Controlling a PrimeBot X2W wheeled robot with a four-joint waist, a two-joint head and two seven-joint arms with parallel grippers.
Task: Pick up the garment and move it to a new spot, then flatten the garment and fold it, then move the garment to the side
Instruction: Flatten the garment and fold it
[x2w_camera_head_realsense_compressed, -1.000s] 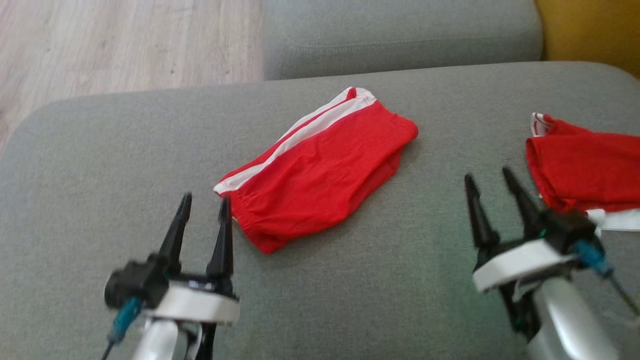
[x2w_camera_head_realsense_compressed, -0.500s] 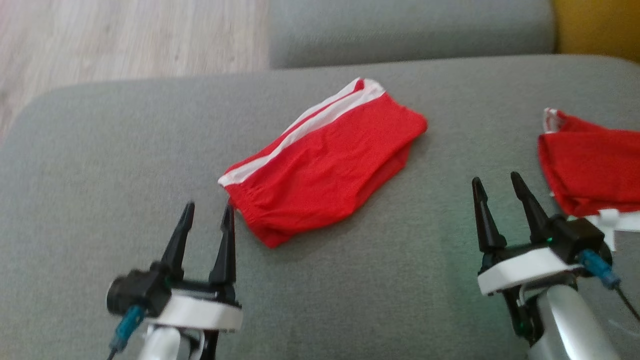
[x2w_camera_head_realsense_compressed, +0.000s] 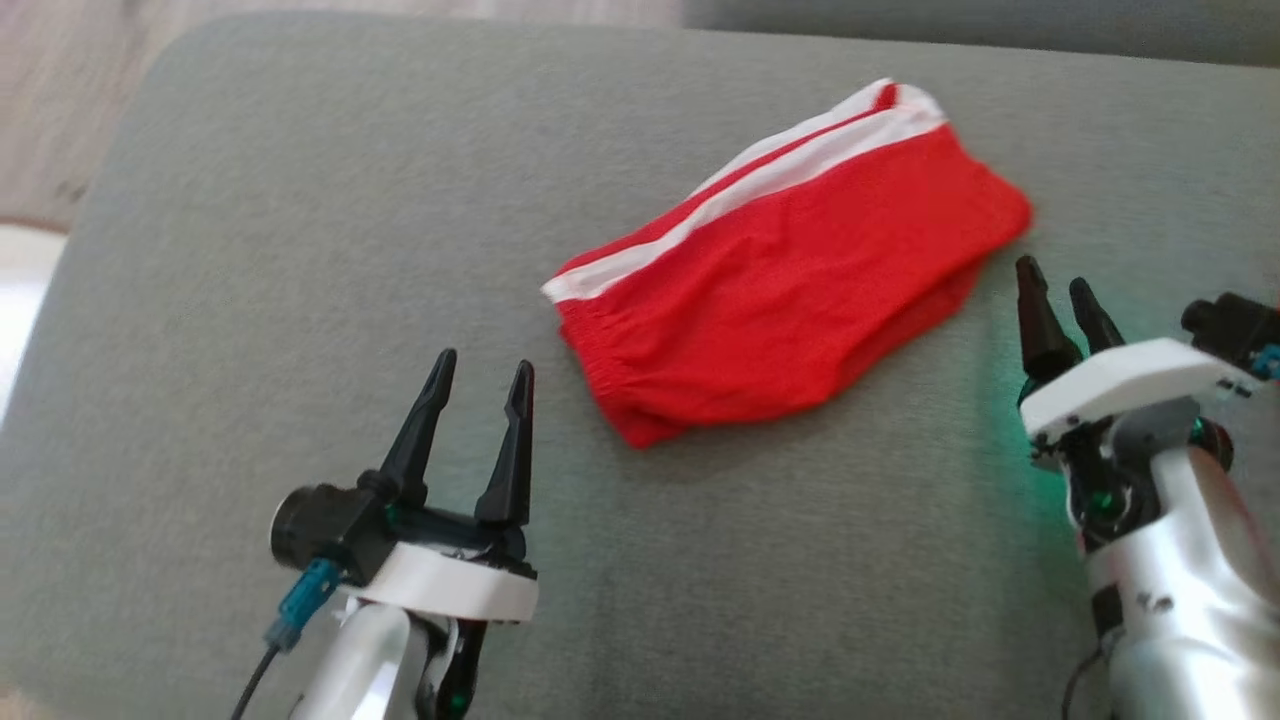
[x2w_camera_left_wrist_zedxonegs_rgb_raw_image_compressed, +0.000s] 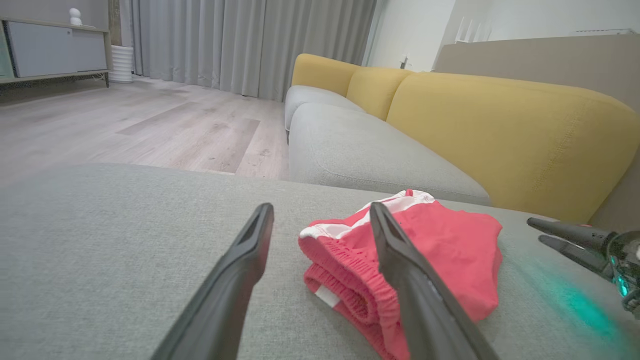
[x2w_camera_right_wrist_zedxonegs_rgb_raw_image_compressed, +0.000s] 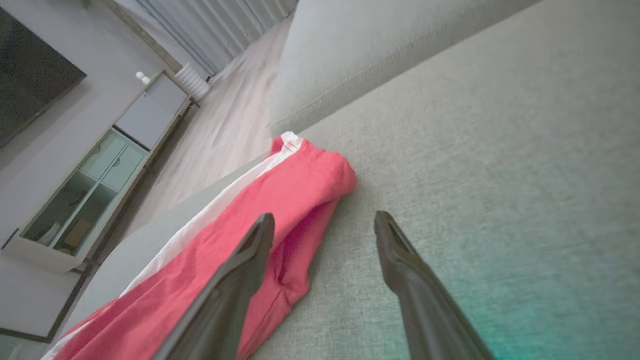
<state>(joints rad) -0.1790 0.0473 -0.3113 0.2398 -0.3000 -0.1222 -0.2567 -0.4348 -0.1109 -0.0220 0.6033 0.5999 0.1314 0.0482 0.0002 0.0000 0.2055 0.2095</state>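
Orientation decides the coming move: the folded red garment with white side stripes (x2w_camera_head_realsense_compressed: 790, 300) lies on the grey fabric sofa cushion (x2w_camera_head_realsense_compressed: 300, 250) with its long axis running diagonally, from a gathered elastic waistband (x2w_camera_head_realsense_compressed: 610, 385) at the near left up to the striped end at the far right. The left gripper (x2w_camera_head_realsense_compressed: 483, 360) sits low and to the left of the waistband end, its dark fingers spread and empty, pointing past that end so the cloth lies off to its right side. The right gripper (x2w_camera_head_realsense_compressed: 1052, 272), also spread wide and holding nothing, stands just beside the garment's right-hand corner. It looks the nearer of the two, though how high it sits above the cushion cannot be told. Both arms thus bracket the bundle at opposite ends of its long axis. Since the cloth already lies folded, the step in hand is probably shifting it aside, and each arm would have to turn inward toward its own end.
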